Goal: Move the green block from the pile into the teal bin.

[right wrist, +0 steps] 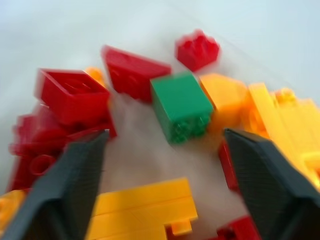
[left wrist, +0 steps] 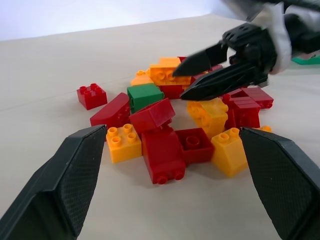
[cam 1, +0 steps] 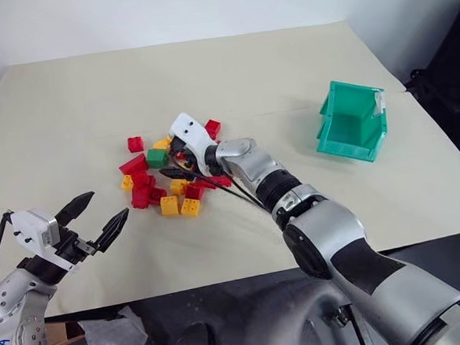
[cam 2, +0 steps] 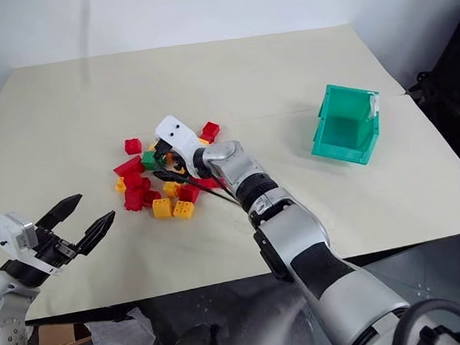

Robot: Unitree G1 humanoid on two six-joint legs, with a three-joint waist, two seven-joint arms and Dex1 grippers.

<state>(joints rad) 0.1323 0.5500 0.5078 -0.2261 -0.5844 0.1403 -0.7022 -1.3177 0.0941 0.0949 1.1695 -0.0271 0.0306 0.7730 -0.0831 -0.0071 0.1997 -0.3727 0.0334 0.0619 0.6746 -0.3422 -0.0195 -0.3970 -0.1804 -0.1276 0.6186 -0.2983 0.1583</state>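
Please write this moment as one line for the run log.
stage: reaching | right end effector: open over pile, empty | green block: in pile | teal bin: empty | left end effector: open, idle

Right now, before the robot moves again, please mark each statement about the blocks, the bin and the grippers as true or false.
1. The green block lies in the pile. True.
2. The right gripper is shut on the green block. False: its fingers are open and hold nothing.
3. The teal bin has blocks inside. False: it looks empty.
4. The left gripper is open, apart from the pile. True.
5. The bin stands on the robot's left of the pile. False: it stands on the right.
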